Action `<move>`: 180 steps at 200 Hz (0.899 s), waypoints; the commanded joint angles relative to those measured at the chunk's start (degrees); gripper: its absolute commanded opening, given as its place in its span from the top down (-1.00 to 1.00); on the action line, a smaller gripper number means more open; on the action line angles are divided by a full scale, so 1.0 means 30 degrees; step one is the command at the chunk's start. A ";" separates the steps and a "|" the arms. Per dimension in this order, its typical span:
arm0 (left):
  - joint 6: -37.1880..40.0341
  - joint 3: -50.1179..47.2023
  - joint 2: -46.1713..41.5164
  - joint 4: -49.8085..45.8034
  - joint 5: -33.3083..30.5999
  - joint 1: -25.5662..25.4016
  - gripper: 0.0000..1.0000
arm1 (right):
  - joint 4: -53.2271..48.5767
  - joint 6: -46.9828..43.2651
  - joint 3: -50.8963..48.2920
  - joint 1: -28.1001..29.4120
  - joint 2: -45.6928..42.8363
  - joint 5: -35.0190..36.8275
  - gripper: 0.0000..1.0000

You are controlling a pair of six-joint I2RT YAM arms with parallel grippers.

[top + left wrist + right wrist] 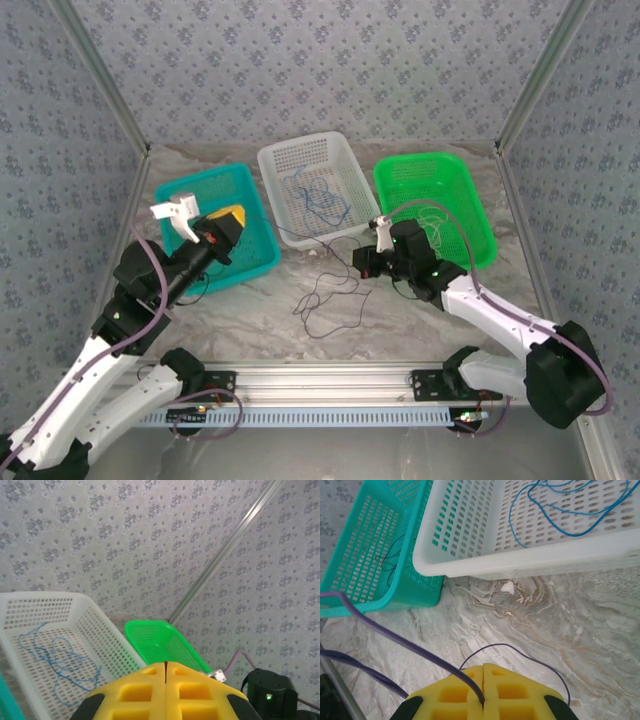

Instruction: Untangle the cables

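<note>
Separating step: right gripper [483, 682] pinches the black cable [506, 646], lower centre; left gripper [165, 676] pressed together. Next: draw it clear gently.

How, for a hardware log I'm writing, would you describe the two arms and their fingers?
The left arm and right arm have white links, black joints and a purple-grey cable running alongside. The left gripper and right gripper have black housings and blocky yellow fingers with square recesses.
</note>
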 commanded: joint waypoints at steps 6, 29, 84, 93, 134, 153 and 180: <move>-0.1412 -0.0410 0.0283 0.3473 0.0878 0.0094 1.00 | 0.0076 -0.0170 0.0669 0.0182 0.0844 -0.1102 0.90; -0.1811 -0.0148 0.0922 0.4236 0.1275 0.0079 1.00 | 0.0786 0.0226 0.0696 0.0388 0.1138 -0.0921 0.57; -0.2064 0.0243 0.1667 0.4911 0.1242 0.0081 1.00 | 0.1146 0.0631 0.0268 0.0539 0.0124 -0.0198 -0.25; -0.2098 0.0280 0.1776 0.4939 0.1200 0.0092 1.00 | 0.1131 0.0651 0.0147 0.0551 -0.0242 -0.0170 -0.31; -0.2086 0.0481 0.2181 0.5173 0.0961 0.0087 1.00 | 0.0879 0.0906 -0.0351 0.0561 -0.1492 0.0051 -0.47; -0.1923 0.0632 0.2292 0.5093 0.0845 0.0073 1.00 | 0.1278 0.1645 -0.0612 0.0767 -0.1572 -0.0445 -0.47; -0.1578 0.0696 0.2467 0.4992 0.0530 0.0070 1.00 | 0.1265 0.2379 -0.0426 0.1692 -0.1129 -0.0460 -0.49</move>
